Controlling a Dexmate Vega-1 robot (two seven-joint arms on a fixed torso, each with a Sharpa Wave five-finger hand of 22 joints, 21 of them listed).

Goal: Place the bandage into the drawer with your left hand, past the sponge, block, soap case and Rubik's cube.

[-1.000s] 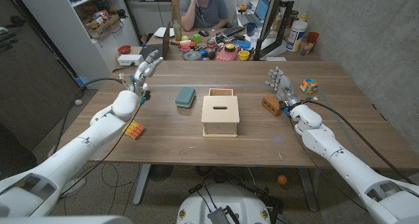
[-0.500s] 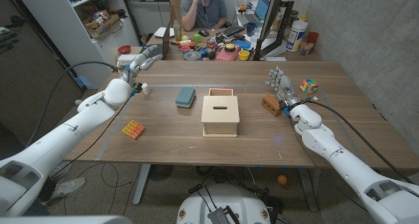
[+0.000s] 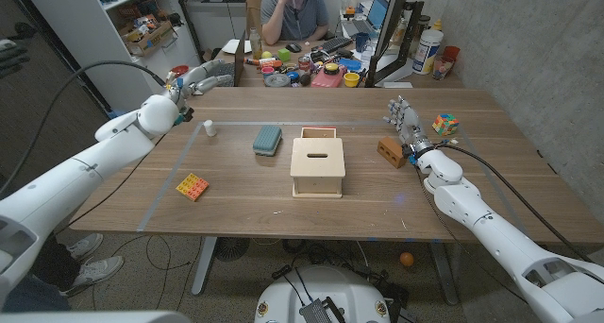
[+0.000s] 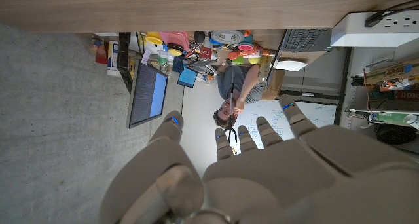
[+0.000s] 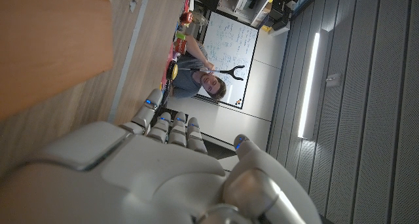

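Observation:
The bandage point(image 3: 209, 127), a small white roll, stands alone on the table's left side. My left hand point(image 3: 193, 78) hovers over the far left corner, behind the roll and apart from it, fingers spread and holding nothing; its fingers point(image 4: 262, 165) reach out beyond the table edge. The wooden box point(image 3: 317, 167) sits mid-table with its drawer point(image 3: 319, 132) pulled open at the back. A teal case point(image 3: 268, 139) lies between bandage and box. An orange-yellow block point(image 3: 192, 186) is at front left. My right hand point(image 3: 406, 125) hovers empty, edge down, by a brown block point(image 3: 391, 152), near the Rubik's cube point(image 3: 445, 125).
Behind the table stands a cluttered desk point(image 3: 311, 73) where a person point(image 3: 294, 11) sits. A white box point(image 3: 187, 83) sits just past the far left corner, close to my left hand. Shelves point(image 3: 142, 21) stand at back left.
My left arm has swung back and to the left, away from the bandage, which now stands uncovered on the table. The right arm has not moved.

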